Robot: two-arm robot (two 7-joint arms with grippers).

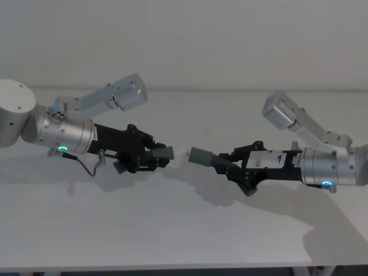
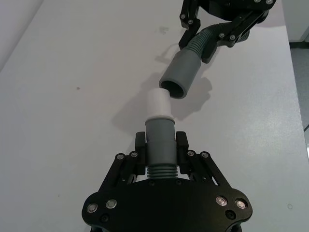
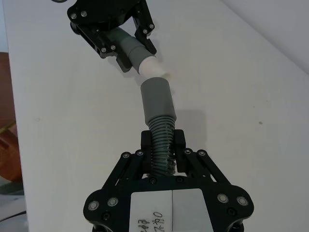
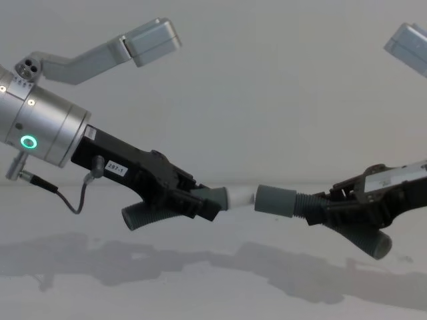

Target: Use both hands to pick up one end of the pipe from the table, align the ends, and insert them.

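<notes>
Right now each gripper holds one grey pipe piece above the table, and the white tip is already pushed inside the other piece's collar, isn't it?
Not quite. The left gripper and right gripper do each hold a pipe piece above the table, but the white tip is not inserted. The left wrist view shows it just short of the open collar, with a small gap.

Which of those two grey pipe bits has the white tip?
The piece held by the left gripper: its pipe piece ends in a pale tip. The right gripper's piece ends in an open grey collar.
</notes>
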